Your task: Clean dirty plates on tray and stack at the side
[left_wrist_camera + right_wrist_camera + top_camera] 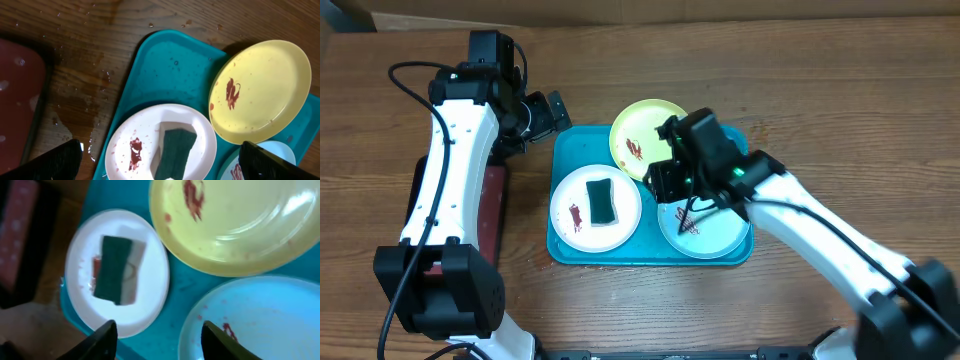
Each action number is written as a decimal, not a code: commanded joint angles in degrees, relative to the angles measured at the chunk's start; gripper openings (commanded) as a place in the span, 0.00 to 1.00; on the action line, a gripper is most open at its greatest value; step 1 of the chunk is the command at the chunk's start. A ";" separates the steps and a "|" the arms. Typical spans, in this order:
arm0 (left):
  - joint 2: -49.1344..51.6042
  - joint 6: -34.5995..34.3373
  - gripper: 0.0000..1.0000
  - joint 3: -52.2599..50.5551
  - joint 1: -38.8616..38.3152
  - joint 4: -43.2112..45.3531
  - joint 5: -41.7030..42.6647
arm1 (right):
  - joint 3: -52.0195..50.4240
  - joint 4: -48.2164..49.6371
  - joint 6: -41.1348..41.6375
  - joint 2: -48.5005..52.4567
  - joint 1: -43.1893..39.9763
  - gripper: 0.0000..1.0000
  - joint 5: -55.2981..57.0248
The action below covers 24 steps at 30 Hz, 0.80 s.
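The turquoise tray (575, 150) (165, 70) (185, 290) holds three plates, each with reddish-brown smears. The yellow-green plate (645, 135) (260, 90) (235, 225) leans on the tray's far rim. A green sponge (602, 200) (175, 150) (112, 270) lies on the white plate (575, 225) (145, 125) (150, 295). The pale mint plate (715, 235) (277, 148) (270, 315) sits at the right. My right gripper (665, 185) (158, 325) hovers open over the bare tray between the white and mint plates. The left gripper (552, 112) (161, 144) stands wide open and empty above the tray's far-left corner.
A dark red tray (492, 215) (20, 90) (20, 230) with a black rim lies on the wooden table left of the turquoise tray, under my left arm. Water drops spot the wood between the two trays.
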 commanded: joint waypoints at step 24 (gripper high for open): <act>-0.83 -0.44 1.00 0.74 -0.44 -1.01 0.31 | 4.09 2.86 -1.55 14.95 3.08 0.57 1.99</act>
